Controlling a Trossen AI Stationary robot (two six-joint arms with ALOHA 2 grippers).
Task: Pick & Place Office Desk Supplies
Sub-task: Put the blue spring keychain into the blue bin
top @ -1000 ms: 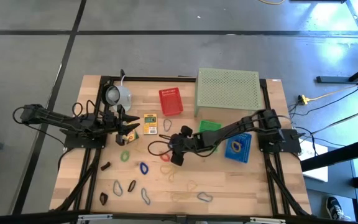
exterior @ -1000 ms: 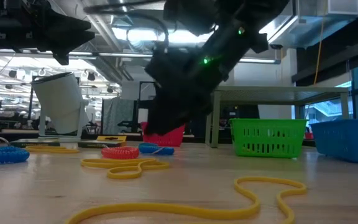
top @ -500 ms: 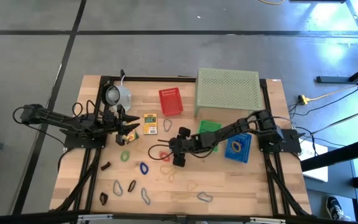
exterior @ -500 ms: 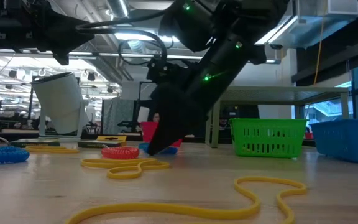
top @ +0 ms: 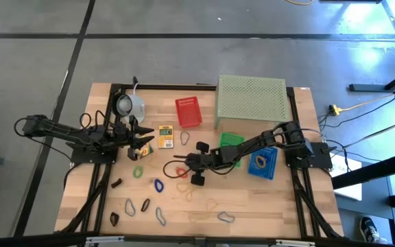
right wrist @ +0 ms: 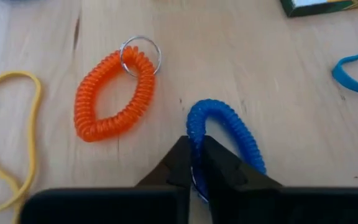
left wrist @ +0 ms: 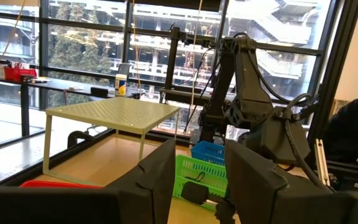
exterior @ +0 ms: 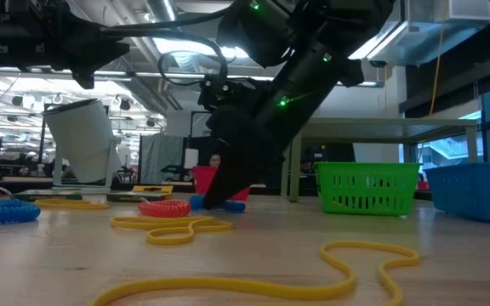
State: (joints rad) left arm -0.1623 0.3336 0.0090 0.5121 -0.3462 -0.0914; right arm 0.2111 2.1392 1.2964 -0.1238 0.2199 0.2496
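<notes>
My right gripper point(top: 183, 165) is low over the middle of the table, shut on a blue coiled loop point(right wrist: 235, 127). An orange coiled loop with a metal ring point(right wrist: 114, 93) lies flat on the wood just beside it. The yellow printed box point(top: 165, 135) and a blue band point(top: 184, 138) lie a little farther off. More loops and dark clips point(top: 146, 205) are scattered toward the near edge. My left gripper point(top: 140, 141) hovers open left of the box, with nothing between its fingers point(left wrist: 160, 180). My right gripper pinches one end of the blue coiled loop point(right wrist: 194, 138) between its two fingertips. The fingers point(exterior: 218, 197) slant down from the table's right side. The rest of the loop lies on the wood beyond the fingertips.
A pale lamp point(top: 130, 105), a red basket point(top: 188, 112) and the pale green perforated stand point(top: 250, 98) stand along the far side. A green basket point(top: 230, 139) and a blue basket point(top: 262, 162) sit under my right arm. Yellow bands point(exterior: 173, 225) lie near the front.
My right gripper has come down to the table and closed its fingers on the end of the blue coiled loop. The loop stays on the wood.
</notes>
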